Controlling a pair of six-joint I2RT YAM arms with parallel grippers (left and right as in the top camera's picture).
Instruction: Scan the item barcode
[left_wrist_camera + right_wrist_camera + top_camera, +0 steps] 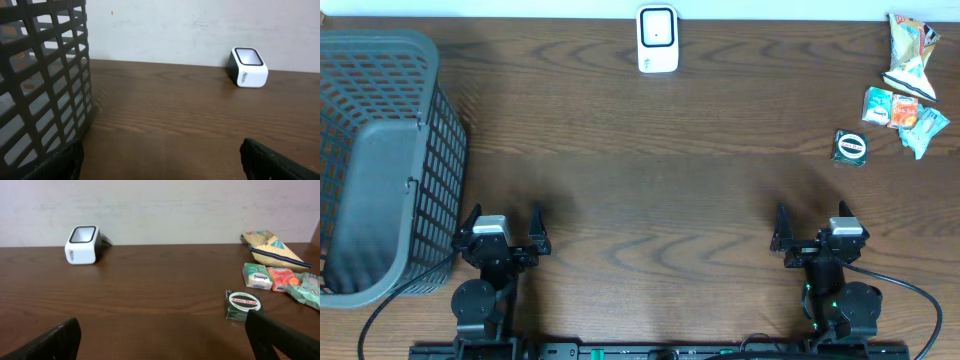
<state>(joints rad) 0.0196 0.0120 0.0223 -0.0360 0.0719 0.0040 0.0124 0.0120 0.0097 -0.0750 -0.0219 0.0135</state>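
overhead view of a dark brown wood-grain table [650,200] with two robot arms parked at its 6 o'clock edge. the right gripper [810,215] has its jaws spread wide and holds nothing; the left gripper [506,215] is just as wide and empty. the items to scan lie clustered toward the table's 2 o'clock corner, on the right arm's side and well apart from the left arm. nearest is a small dark green square packet [850,147] with a round white label, lying flat at about 1 o'clock from the right gripper, near but not touching. it is almost square and slightly turned, so it shows no clear long axis. beyond it lie two small boxes, one teal and white and one orange-red, a teal wrapper [925,128] and a crinkled yellow and white snack bag [910,55]. the white box-shaped barcode scanner [658,38] stands at the table's 12 o'clock edge, about 11 o'clock from the right gripper and well apart from it. a tall grey plastic mesh basket [445,130] fills the 9 o'clock side, just beside the left gripper. nothing stands between the right gripper and the packet. a plain pale wall runs behind the table.
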